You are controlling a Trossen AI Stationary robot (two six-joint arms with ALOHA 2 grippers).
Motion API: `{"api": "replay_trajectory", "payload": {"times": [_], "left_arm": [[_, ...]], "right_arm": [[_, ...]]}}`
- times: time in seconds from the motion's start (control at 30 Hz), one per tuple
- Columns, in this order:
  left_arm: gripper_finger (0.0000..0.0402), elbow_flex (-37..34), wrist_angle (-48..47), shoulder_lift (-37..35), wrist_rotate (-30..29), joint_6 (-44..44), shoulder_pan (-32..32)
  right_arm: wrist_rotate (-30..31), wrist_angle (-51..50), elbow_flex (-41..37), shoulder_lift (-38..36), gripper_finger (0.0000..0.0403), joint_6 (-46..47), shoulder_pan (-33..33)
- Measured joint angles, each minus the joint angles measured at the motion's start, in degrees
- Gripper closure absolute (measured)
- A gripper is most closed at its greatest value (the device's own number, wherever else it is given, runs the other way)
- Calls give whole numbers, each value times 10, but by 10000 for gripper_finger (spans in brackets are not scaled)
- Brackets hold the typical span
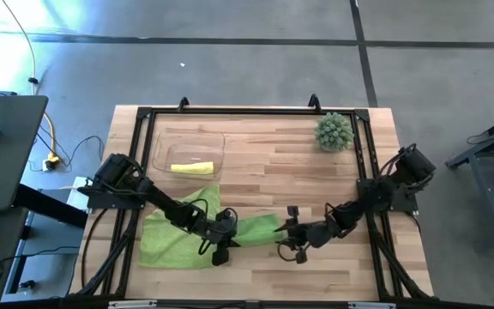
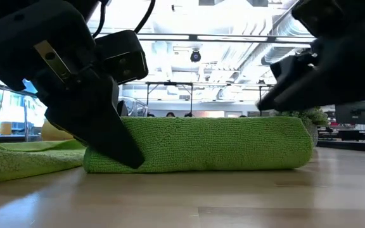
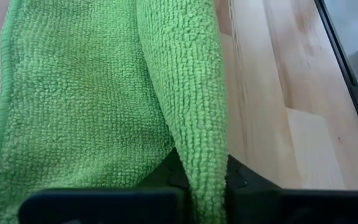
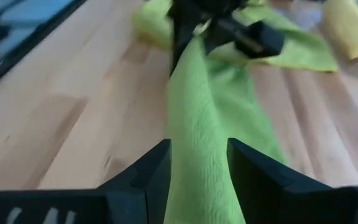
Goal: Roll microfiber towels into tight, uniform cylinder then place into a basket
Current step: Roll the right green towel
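Lime green microfiber towel roll lies on the light wooden slatted table near its front edge, one end clamped between the fingers of the left gripper, the other end below the open right gripper. A second lime green towel is spread flat beside the left gripper. A rolled yellow microfiber towel sits inside the shallow clear plastic basket further back.
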Motion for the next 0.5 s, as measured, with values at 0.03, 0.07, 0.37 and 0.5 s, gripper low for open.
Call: {"api": "replay_trajectory", "payload": {"times": [0.03, 0.07, 0.37, 0.5], "left_arm": [[386, 0, 0, 0, 0, 0, 0], [383, 0, 0, 0, 0, 0, 0], [384, 0, 1, 0, 0, -5, 0], [383, 0, 1, 0, 0, -9, 0]], "right_arm": [[-14, -12, 0, 0, 256, -7, 1], [-21, -26, 0, 0, 256, -11, 1], [-43, -69, 0, 21, 225, 11, -19], [-78, -64, 1, 49, 204, 22, -33]]}}
